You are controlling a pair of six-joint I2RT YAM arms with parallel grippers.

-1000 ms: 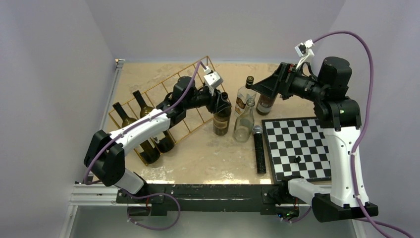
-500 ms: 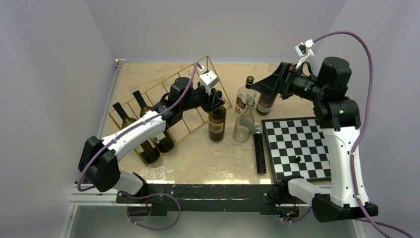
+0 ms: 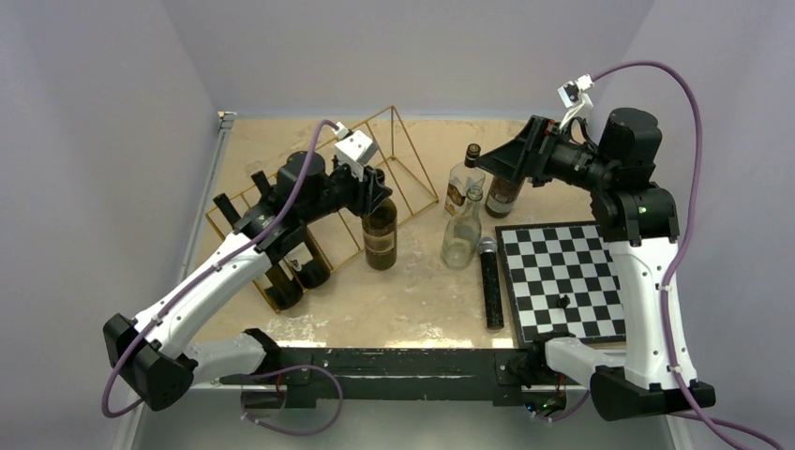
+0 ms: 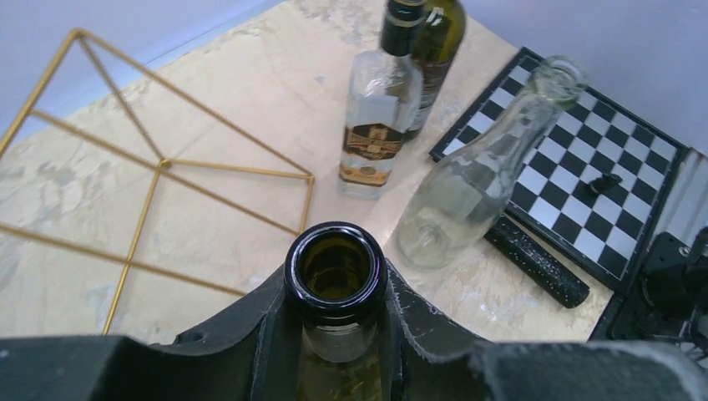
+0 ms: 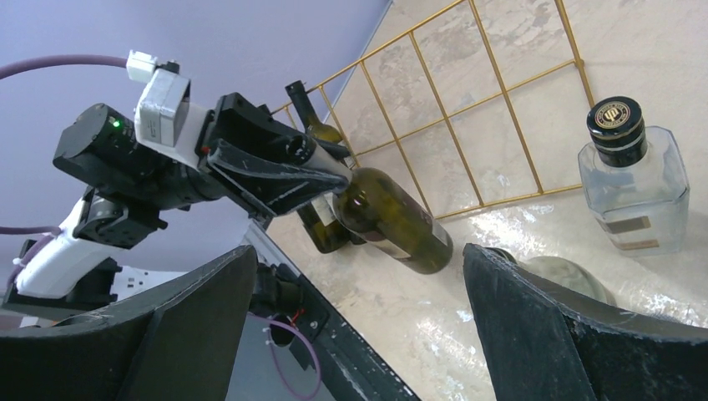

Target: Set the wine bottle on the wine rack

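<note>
My left gripper (image 3: 373,197) is shut on the neck of a dark green wine bottle (image 3: 380,239). It holds the bottle upright just in front of the near right part of the gold wire wine rack (image 3: 415,155). In the left wrist view the bottle's open mouth (image 4: 336,267) sits between my fingers, with rack wires (image 4: 159,163) to the left. Two dark bottles (image 3: 284,284) lie in the rack's left slots, partly hidden by my arm. My right gripper (image 3: 487,167) is open and empty, held high at the back right. Its view shows the held bottle (image 5: 401,221) and the rack (image 5: 467,109).
A clear square bottle (image 3: 461,187), a dark bottle (image 3: 504,195) and a clear round bottle (image 3: 462,234) stand right of the rack. A black microphone (image 3: 490,281) lies beside the chessboard (image 3: 562,281), which carries one small black piece.
My left arm has swung left with the wine bottle, away from the clear bottles and along the rack's front. The right arm has not moved.
</note>
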